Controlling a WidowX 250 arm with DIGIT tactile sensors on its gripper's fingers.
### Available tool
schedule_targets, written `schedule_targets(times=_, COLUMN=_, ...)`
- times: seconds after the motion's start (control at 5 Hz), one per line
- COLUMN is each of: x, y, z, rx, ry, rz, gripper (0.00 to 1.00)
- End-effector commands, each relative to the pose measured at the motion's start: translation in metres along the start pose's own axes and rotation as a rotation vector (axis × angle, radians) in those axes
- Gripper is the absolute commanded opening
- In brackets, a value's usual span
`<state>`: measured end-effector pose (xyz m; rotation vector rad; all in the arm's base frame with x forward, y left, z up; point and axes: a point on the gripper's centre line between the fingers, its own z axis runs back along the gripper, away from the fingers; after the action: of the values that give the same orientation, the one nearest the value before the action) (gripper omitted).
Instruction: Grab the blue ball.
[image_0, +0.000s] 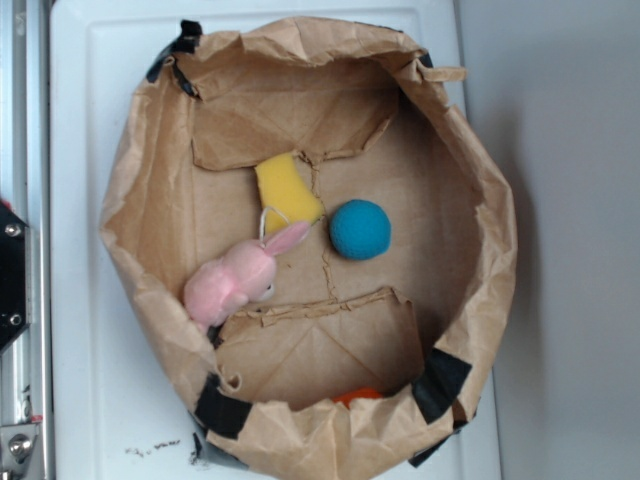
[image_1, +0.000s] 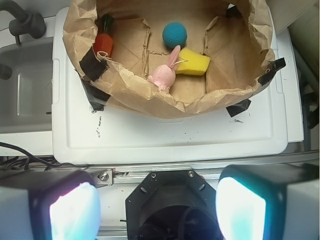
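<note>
Wrist view, near to far: my fingers stand wide apart and hold nothing, well short of the paper-lined box on the white worktop. Inside the box, the pink plush bunny lies nearest, touching the yellow sponge wedge. The blue ball rests just beyond the bunny's ears. An orange carrot toy lies to the left.
</note>
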<state>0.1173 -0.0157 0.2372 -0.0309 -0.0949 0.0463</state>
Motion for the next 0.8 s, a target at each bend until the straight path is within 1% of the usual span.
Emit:
schedule_targets(times=0.0, x=0.000, y=0.000, z=0.000, rx=0.000, ry=0.000, rz=0.000, gripper=1.00)
schedule_targets(times=0.2, x=0.049, y=0.001, z=-0.014, rx=0.019, ry=-0.019, rz=-0.054, gripper=1.00)
schedule_targets(times=0.4, x=0.099, y=0.010, z=-0.024, rx=-0.013, ry=-0.052, rz=-0.071, gripper=1.00)
schedule_targets(times=0.6, x=0.099, y=0.010, z=-0.024, rx=-0.013, ry=-0.052, rz=-0.071, gripper=1.00)
